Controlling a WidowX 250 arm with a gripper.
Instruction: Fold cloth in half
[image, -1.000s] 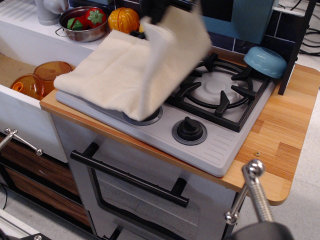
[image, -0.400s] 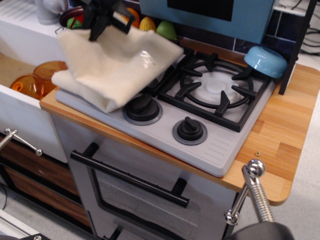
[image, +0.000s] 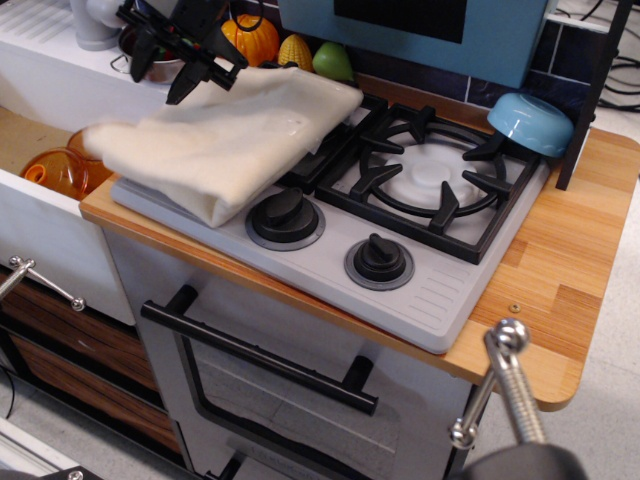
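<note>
The cream cloth (image: 215, 140) lies doubled over on the left half of the toy stovetop (image: 400, 290). Its top layer is laid leftwards, the fold runs along its right side near the grate, and its left edge overhangs the counter edge toward the sink. My black gripper (image: 165, 72) hovers just above the cloth's back left corner. Its fingers are spread apart and hold nothing.
A black burner grate (image: 430, 180) and two knobs (image: 285, 215) (image: 380, 260) lie uncovered on the stove. Orange bowls (image: 55, 168) sit in the sink at left. A toy pumpkin (image: 250, 35) and other toy vegetables stand behind. A blue bowl (image: 530, 120) lies upside down at back right.
The gripper carried the cloth's raised edge from the right over to the left, laid it down and opened. It now sits lower and further left, off the cloth.
</note>
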